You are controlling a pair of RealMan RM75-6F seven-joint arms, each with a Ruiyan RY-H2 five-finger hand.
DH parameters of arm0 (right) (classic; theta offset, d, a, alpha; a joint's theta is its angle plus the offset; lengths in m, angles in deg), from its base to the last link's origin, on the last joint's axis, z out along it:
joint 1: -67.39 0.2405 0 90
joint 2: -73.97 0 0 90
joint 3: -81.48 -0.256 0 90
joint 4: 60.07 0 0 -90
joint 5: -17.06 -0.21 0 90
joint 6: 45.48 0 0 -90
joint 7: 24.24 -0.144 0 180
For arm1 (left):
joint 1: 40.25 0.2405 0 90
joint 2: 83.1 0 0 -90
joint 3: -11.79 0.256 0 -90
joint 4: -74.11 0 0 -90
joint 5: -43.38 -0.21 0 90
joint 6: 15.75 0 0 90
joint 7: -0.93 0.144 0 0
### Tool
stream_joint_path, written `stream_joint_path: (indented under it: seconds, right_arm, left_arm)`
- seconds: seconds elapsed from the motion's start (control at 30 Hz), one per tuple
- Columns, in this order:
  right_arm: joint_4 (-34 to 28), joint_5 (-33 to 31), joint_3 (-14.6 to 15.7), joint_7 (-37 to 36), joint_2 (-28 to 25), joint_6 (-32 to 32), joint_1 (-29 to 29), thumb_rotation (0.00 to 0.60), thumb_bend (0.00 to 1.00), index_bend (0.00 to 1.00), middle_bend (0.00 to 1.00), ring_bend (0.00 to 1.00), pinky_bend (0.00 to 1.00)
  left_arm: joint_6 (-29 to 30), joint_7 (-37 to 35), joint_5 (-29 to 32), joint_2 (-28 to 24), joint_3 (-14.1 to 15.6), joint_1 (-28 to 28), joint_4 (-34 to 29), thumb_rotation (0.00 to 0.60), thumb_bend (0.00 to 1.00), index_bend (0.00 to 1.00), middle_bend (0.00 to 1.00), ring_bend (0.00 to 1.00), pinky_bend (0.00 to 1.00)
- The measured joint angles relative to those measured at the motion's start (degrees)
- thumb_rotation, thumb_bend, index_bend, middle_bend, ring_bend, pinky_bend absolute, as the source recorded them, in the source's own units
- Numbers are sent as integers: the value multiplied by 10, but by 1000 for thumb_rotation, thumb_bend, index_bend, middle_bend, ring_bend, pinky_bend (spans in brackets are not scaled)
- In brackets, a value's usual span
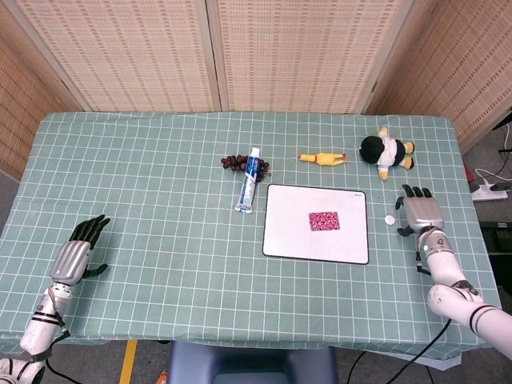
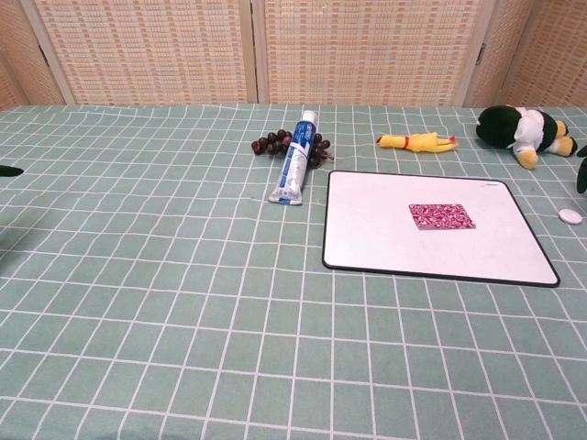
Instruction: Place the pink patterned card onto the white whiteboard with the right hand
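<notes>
- The pink card (image 1: 324,221) is seen lying flat on the whiteboard (image 1: 288,236), right of centre in the head view, a little right of the board's middle and well inside its black rim.
- In the chest view the card (image 2: 442,216) is shown with all its edges on the white surface (image 2: 385,238), so the placing is judged to be done.
- The right hand (image 1: 422,214) is found at the right edge of the head view, just beside the board's right rim, resting palm-down with its fingers spread and nothing held in it.
- A small white disc (image 1: 390,219) is seen between that hand and the board, just beside the fingers; contact cannot be told.
- The left hand (image 1: 76,254) is seen at the lower left of the head view, fingers apart, holding nothing, well apart from everything else.
- What remains is judged to be a careful move: the right hand should be brought gently left, toward the disc, so that the board is not nudged and the disc is not swept along.
- The card should be left untouched; no correction of its position seems needed.
- The toothpaste tube (image 1: 250,190), the dark grapes (image 1: 234,162), the yellow rubber chicken (image 1: 322,159) and the plush toy (image 1: 382,152) lie above the board and are out of the way of such a move.
</notes>
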Motion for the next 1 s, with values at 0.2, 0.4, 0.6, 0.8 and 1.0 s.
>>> stream_joint_path:
  seconds: [0.2, 0.4, 0.6, 0.8, 1.0]
  right_arm:
    - [31, 13, -2, -10, 20, -10, 3, 600, 238, 379, 0, 0, 0]
    - [57, 31, -4, -25, 39, -21, 6, 600, 238, 409, 0, 0, 0]
    - [69, 40, -7, -32, 44, -25, 6, 600, 238, 420, 0, 0, 0]
    - [76, 40, -10, -31, 46, -27, 4, 600, 241, 420, 0, 0, 0]
    - [84, 42, -13, -31, 51, -29, 5, 600, 247, 420, 0, 0, 0]
  left_arm:
    - [-2, -1, 1, 0, 0, 0, 0, 600, 157, 0, 0, 0, 0]
    - [-5, -4, 1, -1, 0, -1, 1, 600, 156, 0, 0, 0, 0]
    - [-5, -5, 1, -1, 0, -1, 2, 600, 156, 0, 0, 0, 0]
    - [-5, -4, 1, -1, 1, 0, 2, 600, 156, 0, 0, 0, 0]
    - [-5, -3, 1, 0, 0, 0, 3, 600, 157, 0, 0, 0, 0]
